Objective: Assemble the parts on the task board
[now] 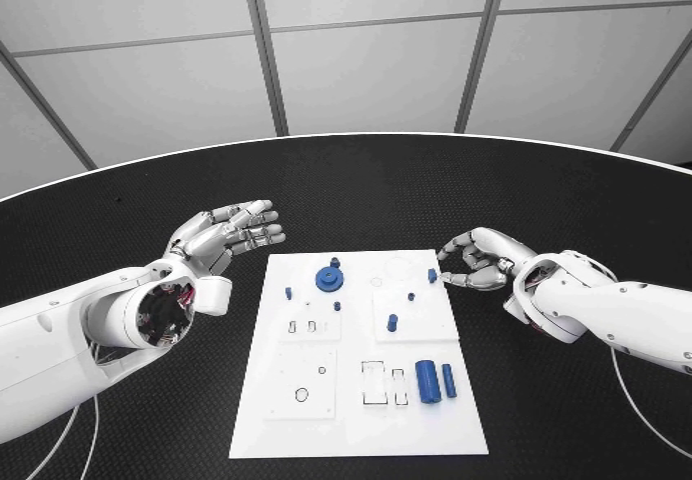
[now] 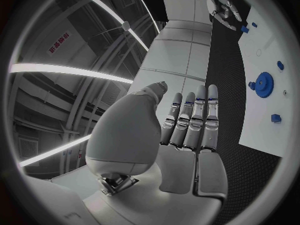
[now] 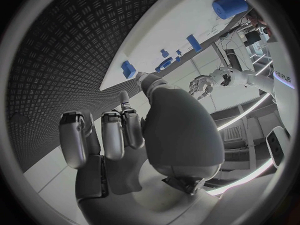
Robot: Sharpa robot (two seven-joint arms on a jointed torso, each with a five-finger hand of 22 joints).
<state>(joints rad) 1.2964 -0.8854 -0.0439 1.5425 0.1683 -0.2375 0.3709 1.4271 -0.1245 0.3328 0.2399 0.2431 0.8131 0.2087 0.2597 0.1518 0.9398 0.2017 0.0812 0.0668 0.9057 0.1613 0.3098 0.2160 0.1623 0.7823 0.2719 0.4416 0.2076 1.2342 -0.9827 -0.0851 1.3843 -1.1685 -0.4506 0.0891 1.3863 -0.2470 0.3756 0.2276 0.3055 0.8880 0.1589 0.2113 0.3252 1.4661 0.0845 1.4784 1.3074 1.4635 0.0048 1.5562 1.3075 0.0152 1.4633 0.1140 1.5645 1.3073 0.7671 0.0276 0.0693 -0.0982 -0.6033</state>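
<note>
The white task board (image 1: 361, 400) lies mid-table. On it are a blue gear (image 1: 329, 279), small blue pegs (image 1: 392, 322) and two blue cylinders (image 1: 428, 380) near the front right. My left hand (image 1: 224, 235) hovers off the board's far left corner with straight, spread fingers and holds nothing; in the left wrist view the board (image 2: 275, 50) and the gear (image 2: 265, 84) lie to its right. My right hand (image 1: 476, 260) sits at the board's far right edge, fingers loosely curled, thumb and forefinger apart beside a small blue peg (image 1: 431, 275) (image 3: 128, 69), with no contact visible.
The round black table (image 1: 361, 190) has a textured surface around the board. Rectangular slots (image 1: 374, 383) and an oval hole (image 1: 302, 394) mark the board's near half. In the right wrist view the cylinders (image 3: 230, 6) lie on the board's near part.
</note>
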